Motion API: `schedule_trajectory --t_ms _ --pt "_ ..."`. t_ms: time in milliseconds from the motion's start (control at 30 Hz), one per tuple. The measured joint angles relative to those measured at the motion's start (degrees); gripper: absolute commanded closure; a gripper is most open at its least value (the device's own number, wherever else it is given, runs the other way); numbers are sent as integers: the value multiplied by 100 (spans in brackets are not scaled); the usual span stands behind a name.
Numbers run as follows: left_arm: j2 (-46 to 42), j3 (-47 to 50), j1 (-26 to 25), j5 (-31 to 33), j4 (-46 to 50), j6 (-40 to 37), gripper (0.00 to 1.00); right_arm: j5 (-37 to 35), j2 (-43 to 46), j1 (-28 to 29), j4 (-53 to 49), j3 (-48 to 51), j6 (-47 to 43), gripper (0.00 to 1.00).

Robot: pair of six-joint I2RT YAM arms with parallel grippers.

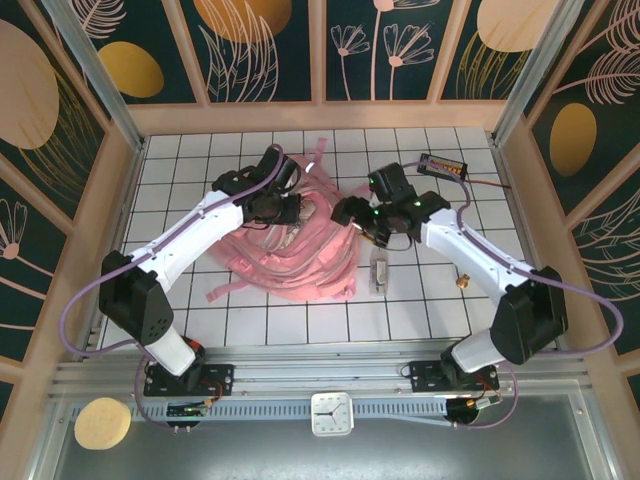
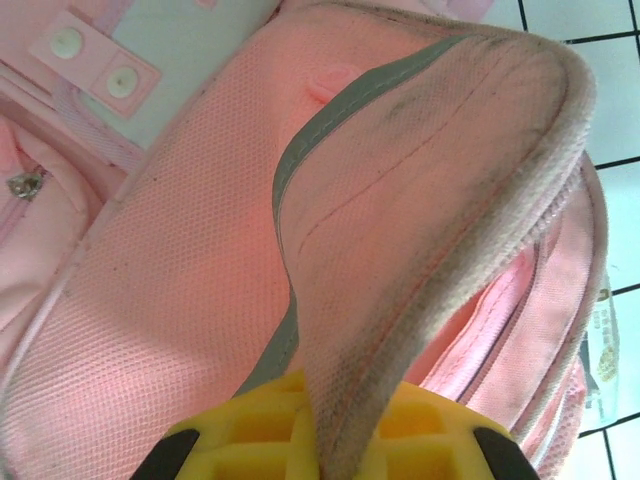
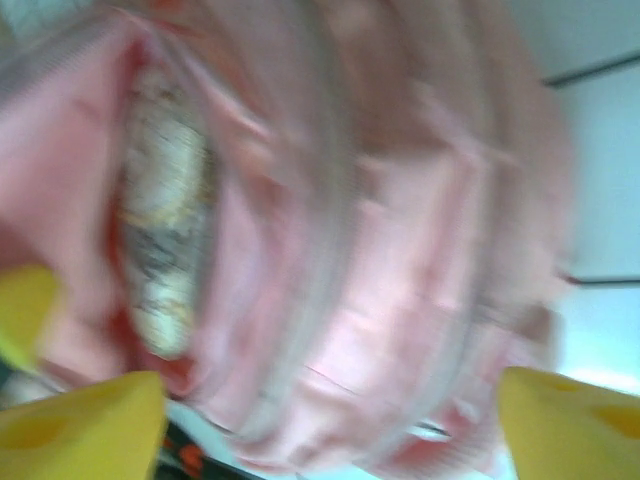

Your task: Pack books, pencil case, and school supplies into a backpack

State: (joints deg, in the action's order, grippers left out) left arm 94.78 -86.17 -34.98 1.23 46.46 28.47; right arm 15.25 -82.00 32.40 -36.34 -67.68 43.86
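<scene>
The left gripper (image 2: 335, 440) is closed on a flap of the backpack (image 1: 300, 260) at frame centre. The right gripper (image 1: 372, 228) stands wide open. The school supplies (image 1: 380, 272) lie just below it, long axis pointing to the lower edge, nearer the right arm.

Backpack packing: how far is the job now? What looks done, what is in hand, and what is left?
Done, it seems: a pale thing lies inside the backpack mouth, too blurred to name. In hand: the left gripper is shut on the flap, holding it up, and the right gripper stands open at the mouth. Left: the school supplies packet lies on the table beside the backpack, not yet packed.
</scene>
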Motion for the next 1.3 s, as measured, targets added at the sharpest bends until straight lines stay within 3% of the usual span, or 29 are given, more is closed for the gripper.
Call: schedule_trajectory --t_ms 267,500,900,1300 --pt "-37 -52 118 4 92 -68 100 -817 772 -50 -1045 822 -568 3" --pt "-197 103 125 -120 17 -59 100 -1325 -129 -232 -973 1257 -929 15" --pt "-369 269 125 -223 2 -28 100 -1506 -1519 -240 -350 955 -1320 17" --pt "-444 420 131 -271 -120 28 100 -1613 -1858 -199 -229 767 -1405 50"
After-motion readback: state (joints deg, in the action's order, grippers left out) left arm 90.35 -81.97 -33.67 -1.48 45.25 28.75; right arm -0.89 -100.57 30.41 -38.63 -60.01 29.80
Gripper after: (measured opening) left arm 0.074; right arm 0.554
